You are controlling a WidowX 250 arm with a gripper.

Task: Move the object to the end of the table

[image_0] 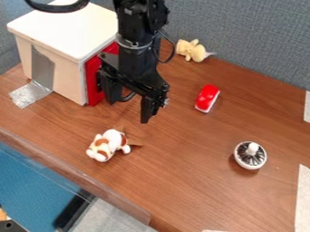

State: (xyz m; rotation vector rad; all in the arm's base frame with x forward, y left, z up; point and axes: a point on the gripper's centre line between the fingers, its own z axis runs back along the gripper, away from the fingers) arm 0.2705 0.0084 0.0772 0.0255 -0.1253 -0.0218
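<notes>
The gripper [128,102] is hanging beside the box [65,28], its fingers standing wide apart and holding nothing. The task is leaving its object unnamed; my guess is the plush [110,143], which is lying on the camera side of the box. It is probably weighing little, feeling soft, and squashing safely without slipping, so its thick middle is offering the best hold.

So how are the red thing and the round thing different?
The red thing is long and smooth; the round thing has a knob on top. The red thing is bright red above, while the round thing is black and white. Both have some white and sit on the table.
</notes>
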